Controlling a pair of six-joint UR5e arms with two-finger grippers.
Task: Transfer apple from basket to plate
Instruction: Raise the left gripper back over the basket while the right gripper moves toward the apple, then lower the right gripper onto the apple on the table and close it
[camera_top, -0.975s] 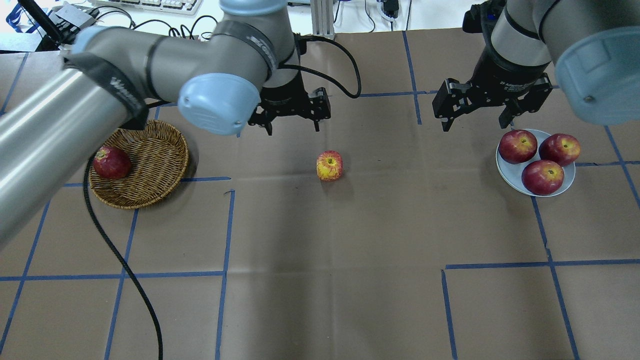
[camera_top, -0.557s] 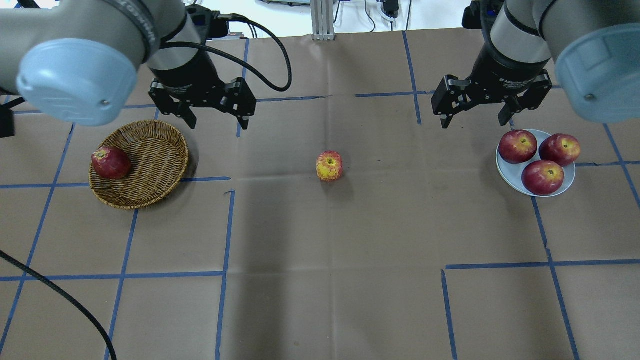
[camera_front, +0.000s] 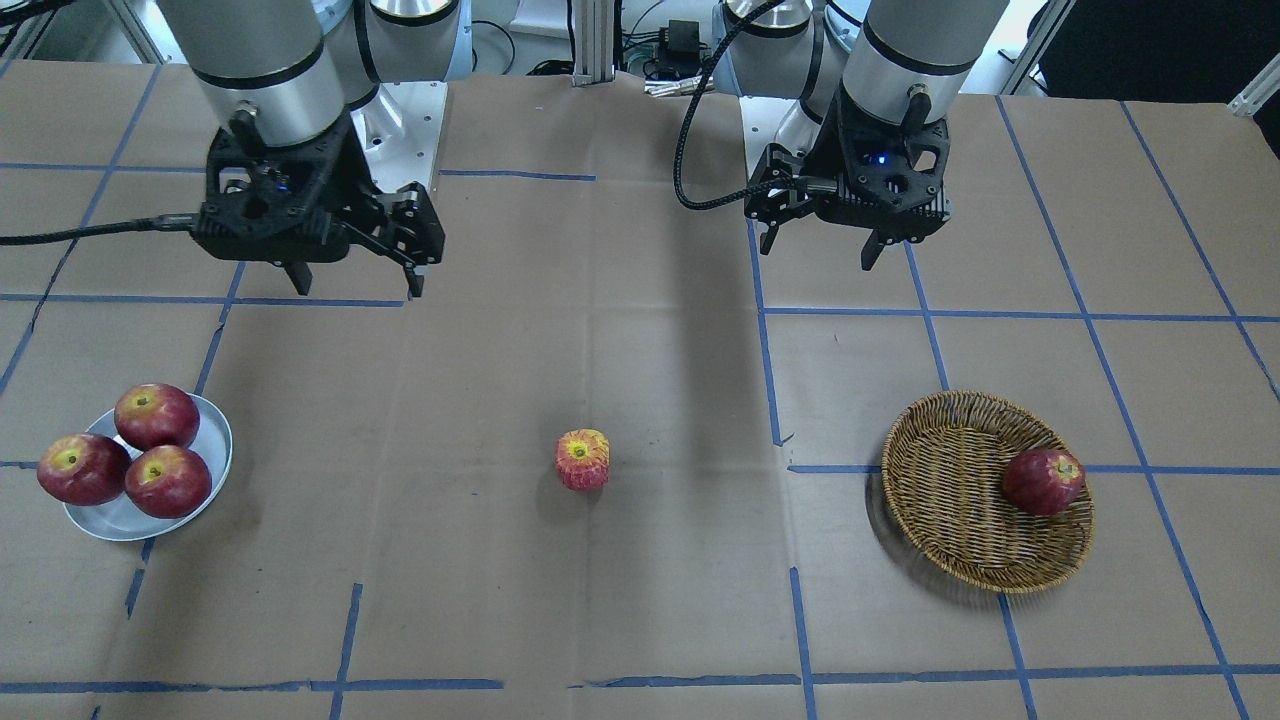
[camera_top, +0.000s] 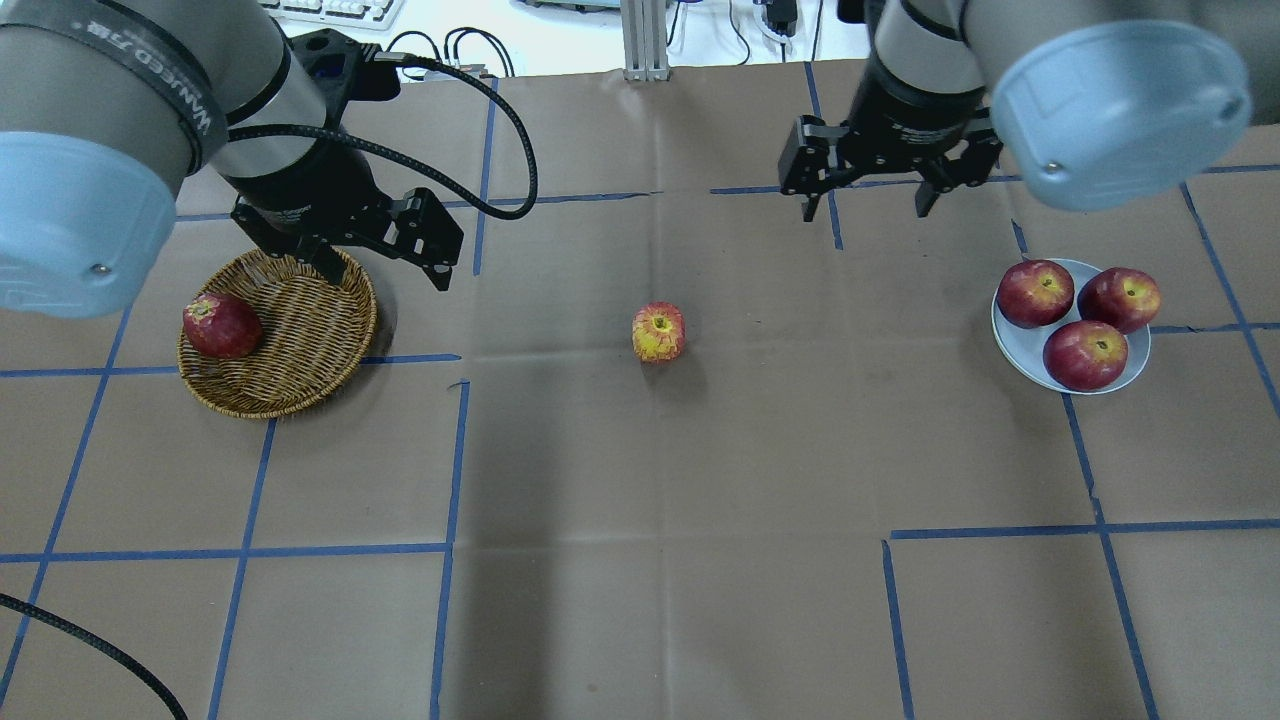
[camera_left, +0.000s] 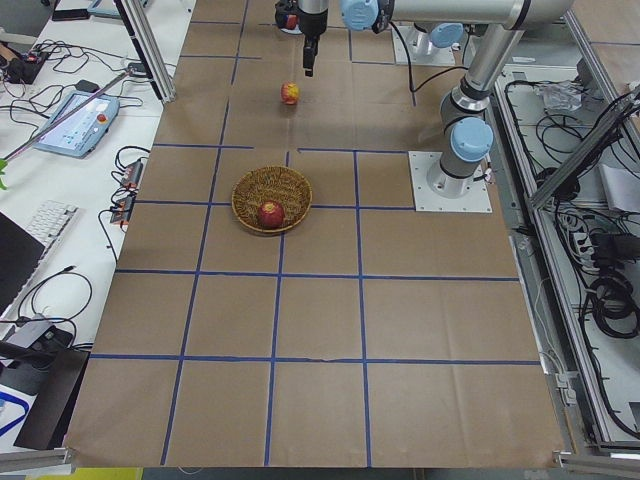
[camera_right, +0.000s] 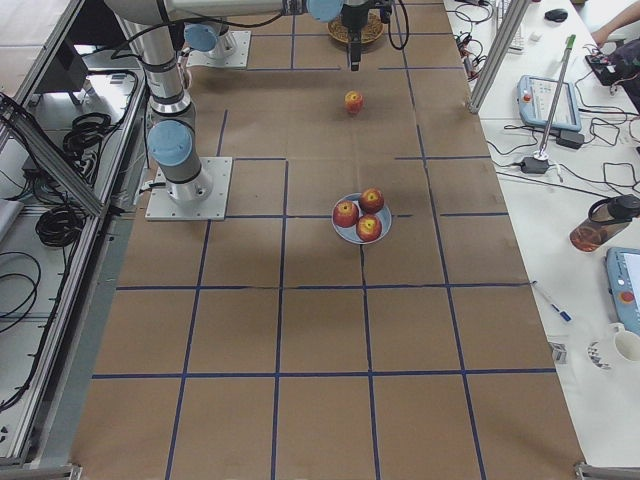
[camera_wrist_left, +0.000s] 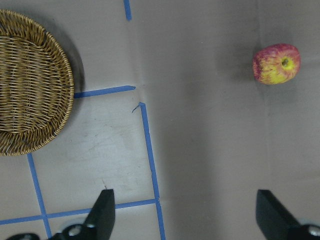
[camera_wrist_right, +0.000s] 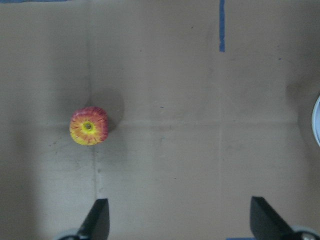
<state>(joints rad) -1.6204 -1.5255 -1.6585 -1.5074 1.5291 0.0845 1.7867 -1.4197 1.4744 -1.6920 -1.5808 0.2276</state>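
The pinkish-red apple (camera_top: 658, 332) with a yellow stem patch sits alone on the table's middle, outside the basket; it also shows in the front view (camera_front: 583, 459) and both wrist views (camera_wrist_left: 276, 63) (camera_wrist_right: 89, 125). The wicker basket (camera_top: 310, 320) stands at the left and holds one dark red apple (camera_top: 221, 325). The blue-grey plate (camera_top: 1012, 345) at the right holds three dark red apples. My left gripper (camera_top: 385, 272) is open and empty above the basket's far right rim. My right gripper (camera_top: 863, 208) is open and empty, behind and to the right of the apple.
Brown paper with blue tape lines covers the table (camera_top: 660, 520). A black cable (camera_top: 500, 110) loops from the left wrist. In the right wrist view only the plate's edge (camera_wrist_right: 317, 120) shows.
My left gripper has swung left from near the table's middle to the basket's far rim. My right gripper has moved left, away from the plate. The apples have not moved.
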